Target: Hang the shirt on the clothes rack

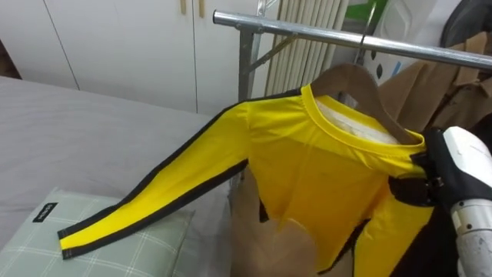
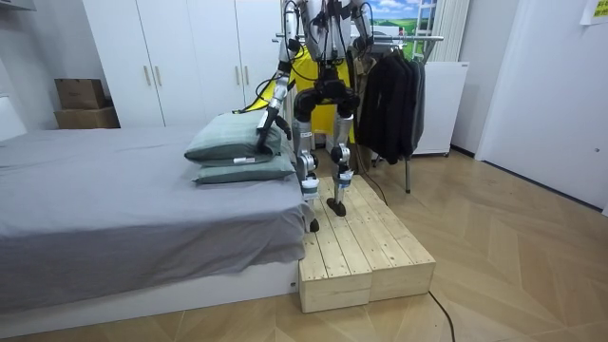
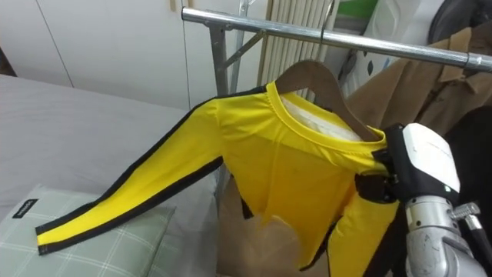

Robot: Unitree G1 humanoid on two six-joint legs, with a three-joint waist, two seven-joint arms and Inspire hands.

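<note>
1. A grey bed (image 2: 114, 209) runs along the room view's left.
2. The robot stands on a wooden platform (image 2: 366, 252) at the bed's corner, facing a rack (image 1: 307, 31).
3. Dark coats (image 2: 389, 95) hang on the rack at the room view's right.
4. A yellow shirt (image 1: 323, 169) with black stripes hangs under the rack's rail. One sleeve stretches down to the left, and its cuff lies on a pillow (image 1: 146, 250).
5. A wooden hanger (image 1: 354, 81) sits in the shirt's collar, its hook up at the rail.
6. The right hand (image 1: 453, 165) is against the shirt's shoulder; it grasps the fabric.
7. The left hand (image 2: 262, 131) hangs beside the pillows; it is open.
</note>
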